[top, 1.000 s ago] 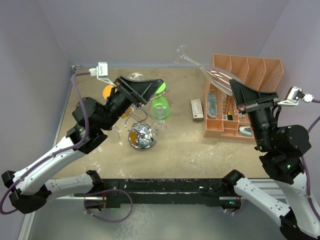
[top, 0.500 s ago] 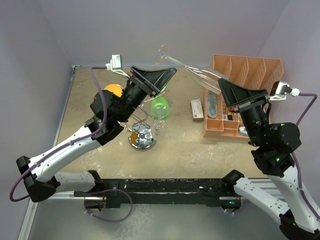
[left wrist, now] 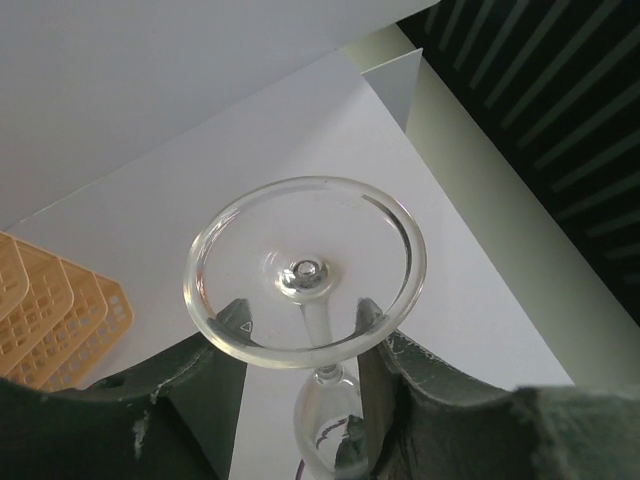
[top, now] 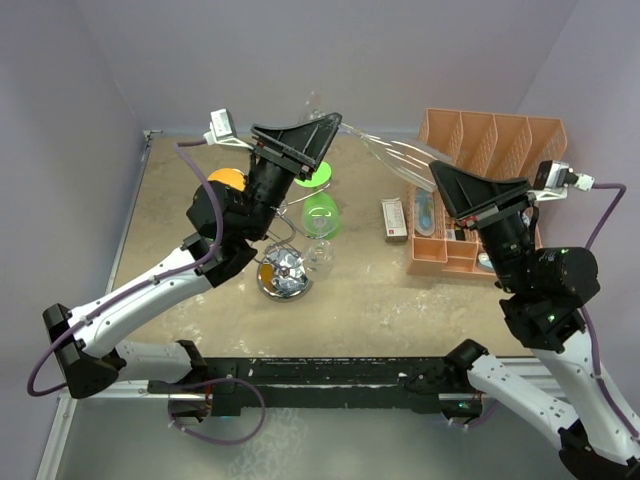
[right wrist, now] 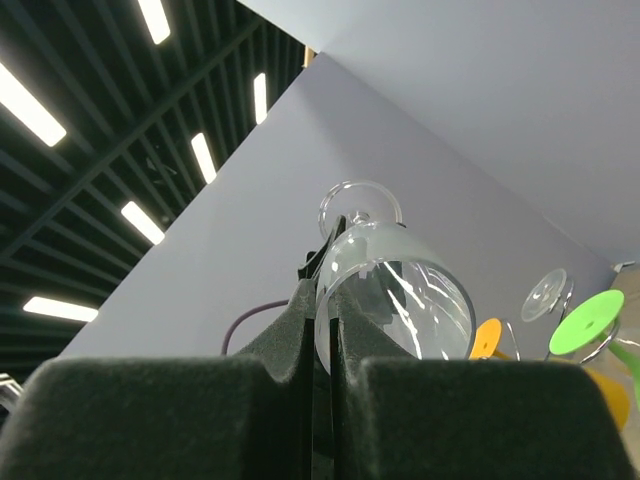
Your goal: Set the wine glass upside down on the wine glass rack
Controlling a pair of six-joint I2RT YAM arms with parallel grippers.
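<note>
Sandy worktop (top: 370, 290) well below: right fingers (top: 440, 175) clamp clear wine glass (top: 400, 155) rim. Stem sits between part-open left fingers (top: 328, 126), likely handover for inverting.

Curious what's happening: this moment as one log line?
phase: mid-air handover | right gripper: shut on glass bowl | left gripper: open, astride stem | glass: not on rack

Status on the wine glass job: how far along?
Done: the wine glass is up in the air, pinched at its bowl rim by the right gripper. In hand: the left gripper, jaws open, straddles the stem at the foot, likely a handover. Left: invert it and hang it on the wine glass rack.
</note>
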